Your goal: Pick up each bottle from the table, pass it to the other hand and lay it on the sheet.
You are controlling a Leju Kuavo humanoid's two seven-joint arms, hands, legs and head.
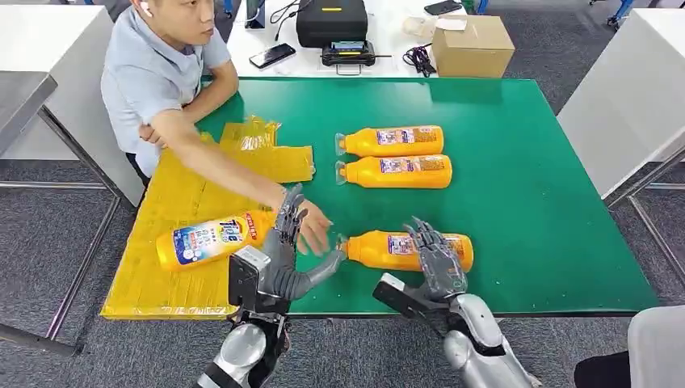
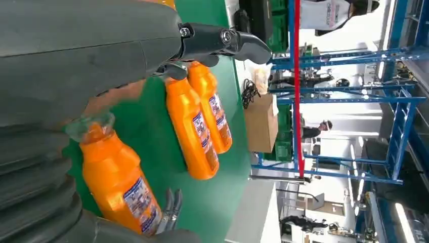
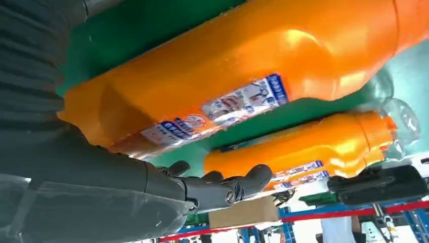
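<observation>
head view: we've got 1 bottle on the sheet (image 1: 212, 240) lying on the yellow sheet (image 1: 174, 202), a person's hand (image 1: 313, 230) at its cap end. Our left hand (image 1: 284, 246) hangs beside it, fingers spread, holding nothing. Right hand (image 1: 437, 255) sits over the near bottle (image 1: 386, 248) on the green table (image 1: 525, 186), fingers apart. 2 far bottles (image 1: 393, 156) lie side by side.
left wrist view: near bottle (image 2: 119, 185) close, far pair beyond.
right wrist view: near bottle (image 3: 243, 76) just beside the fingers (image 3: 232, 188); can't tell if they touch.
</observation>
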